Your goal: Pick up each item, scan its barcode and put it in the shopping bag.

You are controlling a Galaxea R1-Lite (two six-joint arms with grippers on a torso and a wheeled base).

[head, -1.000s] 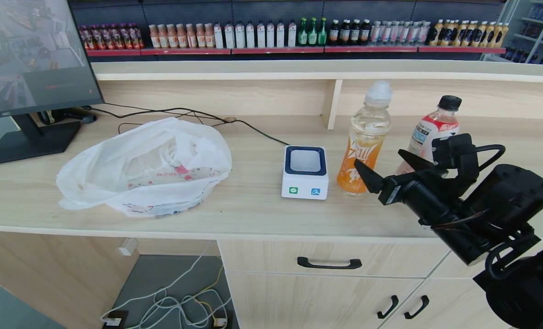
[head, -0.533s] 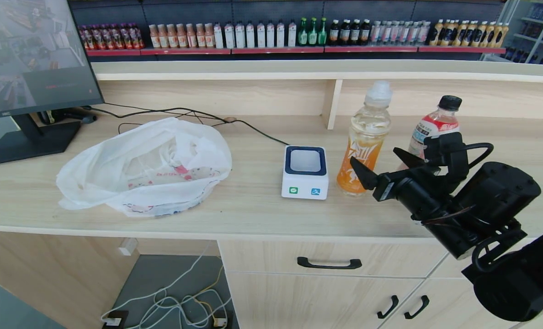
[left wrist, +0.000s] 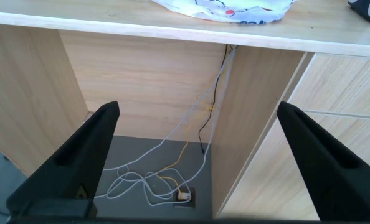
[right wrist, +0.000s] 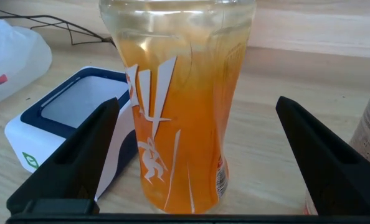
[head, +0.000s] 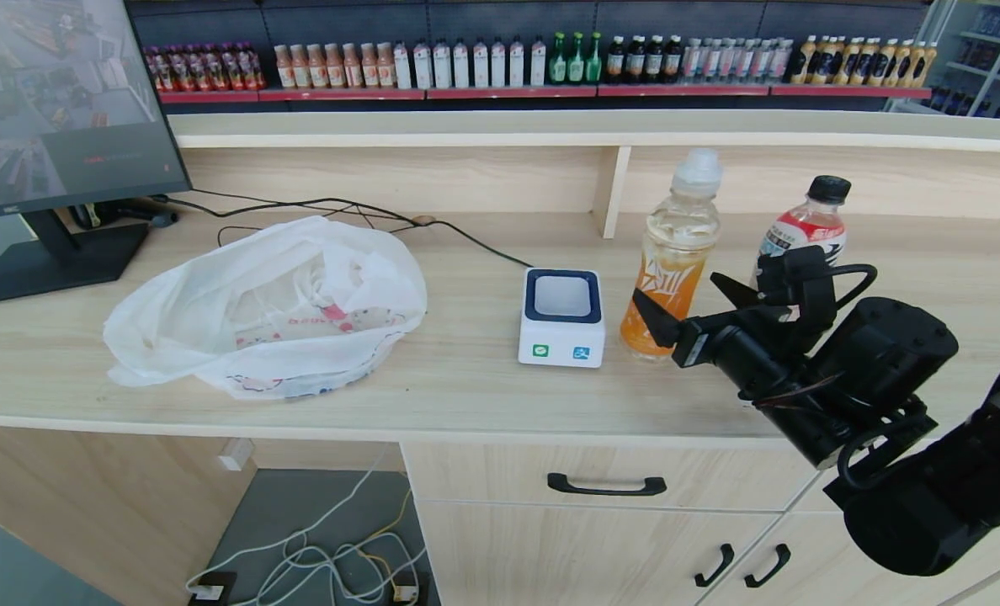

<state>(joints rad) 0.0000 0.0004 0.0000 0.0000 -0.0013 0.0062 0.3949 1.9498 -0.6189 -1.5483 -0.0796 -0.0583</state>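
An orange drink bottle (head: 672, 257) with a white cap stands upright on the counter, right of the white barcode scanner (head: 561, 316). My right gripper (head: 692, 300) is open just in front of that bottle, at its lower half. The right wrist view has the orange bottle (right wrist: 182, 106) centred between the open fingers, with the scanner (right wrist: 73, 134) beside it. A second bottle (head: 805, 231) with a black cap and red-white label stands further right. The white shopping bag (head: 268, 307) lies on the counter's left part. My left gripper (left wrist: 200, 162) is open, in front of the counter edge at about counter-top height, facing the floor cables.
A monitor (head: 58, 109) on a black stand occupies the back left, with black cables (head: 332, 206) trailing behind the bag. A raised wooden ledge (head: 550, 135) runs along the counter's back. Drawers with black handles (head: 605, 486) sit under the counter. Store shelves of bottles (head: 550, 59) lie beyond.
My right gripper has moved forward and left, closer to the orange bottle, staying open. The bottles, scanner and bag have not moved.
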